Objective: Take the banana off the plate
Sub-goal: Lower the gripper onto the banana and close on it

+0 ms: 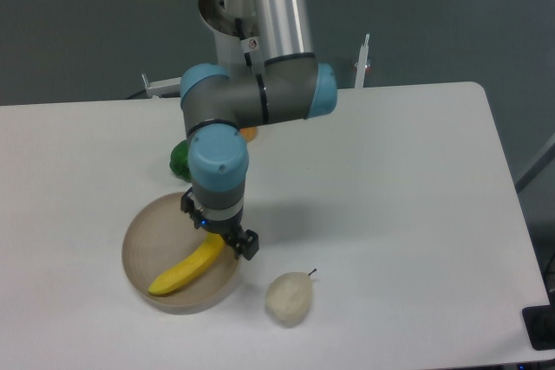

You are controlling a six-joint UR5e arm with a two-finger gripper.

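Observation:
The bright-yellow banana (184, 269) lies across the round beige plate (143, 240) at the front left of the table. My gripper (227, 242) points straight down over the banana's upper right end, right at the plate's right rim. Its dark fingers (246, 245) sit by that end of the banana. They are open, not shut on the fruit. The banana still rests on the plate.
A pale whitish pear (288, 297) with a stem lies just right of the plate. A green fruit (179, 160) and an orange one (249, 134) lie behind the plate, partly hidden by the arm. The table's front edge is close below.

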